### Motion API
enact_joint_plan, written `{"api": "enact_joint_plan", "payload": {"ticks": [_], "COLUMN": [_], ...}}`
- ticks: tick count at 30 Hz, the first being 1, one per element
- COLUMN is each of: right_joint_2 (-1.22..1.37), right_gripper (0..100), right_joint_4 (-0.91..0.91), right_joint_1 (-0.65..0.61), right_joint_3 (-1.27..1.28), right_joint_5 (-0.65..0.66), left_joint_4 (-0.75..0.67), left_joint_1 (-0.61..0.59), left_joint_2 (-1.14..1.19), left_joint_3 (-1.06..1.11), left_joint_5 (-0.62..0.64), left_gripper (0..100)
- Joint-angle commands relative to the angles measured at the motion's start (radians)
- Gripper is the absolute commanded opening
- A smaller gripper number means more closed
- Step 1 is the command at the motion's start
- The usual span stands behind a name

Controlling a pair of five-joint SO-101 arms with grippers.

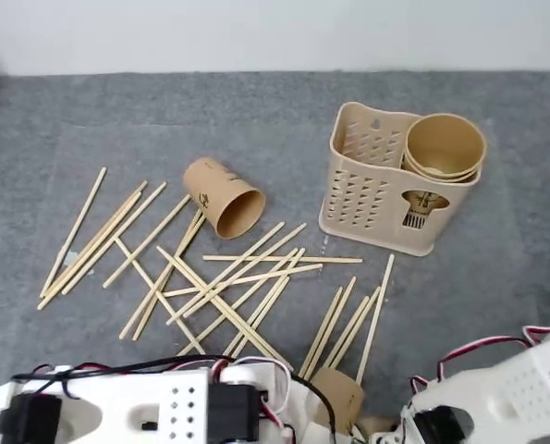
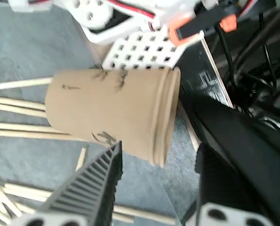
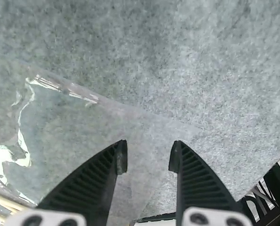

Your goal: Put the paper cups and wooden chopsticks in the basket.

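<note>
- The desk [image 1: 90, 120] is the biggest thing here. It's covered in grey matting, and a clear plastic sheet [image 3: 60, 132] lies flat on the part under my right arm.
- The basket [image 1: 367, 199] stands upright toward the far right corner. It's off to the side of the mess, so I can come at its open top from the front.
- Stacked cups [image 1: 444, 146] already sit nested in its right compartment. The slotted compartment next to them looks free, and my guess is that's where the sticks go.
- My left gripper [image 2: 159, 153] is low at the front edge. Its fingers are partly open with nothing clamped between them.
- The near cup [image 2: 107, 110] lies on its side just past those fingers, with its rim end lined up with the gap. I'm only partly open, and a cup needs a wider spread. I can't tell if one finger is brushing it.
- My right gripper [image 3: 148, 146] hangs over bare mat near the front right corner. It's about half open and holding nothing, and I reckon it's parked out of the way.
- The middle cup [image 1: 224, 196] is tipped over around the centre of the desk, mouth toward the front. It's apart from the basket and touching the stick pile.
- The wooden chopsticks [image 1: 238, 277] are loose across the left and centre, and lots of them cross each other. A few run right up beside the near cup. None of them are in the basket yet.
</note>
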Motion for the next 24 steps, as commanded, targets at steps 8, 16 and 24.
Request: {"api": "enact_joint_plan", "payload": {"ticks": [8,16,24], "right_joint_2": [-0.002,-0.002,-0.002], "right_gripper": [15.9,15.8,15.8], "right_joint_4": [-0.007,-0.002,-0.002], "right_joint_1": [-0.002,-0.002,-0.002], "right_joint_3": [-0.051,-0.051,-0.049], "right_joint_5": [0.009,0.048,0.051], "left_joint_4": [-0.181,-0.203,-0.354], "left_joint_1": [-0.012,-0.021,-0.278], "left_joint_2": [0.132,0.132,0.130], "left_joint_3": [0.024,0.064,0.185], "left_joint_5": [0.037,0.034,-0.052], "left_gripper": [27,27,27]}}
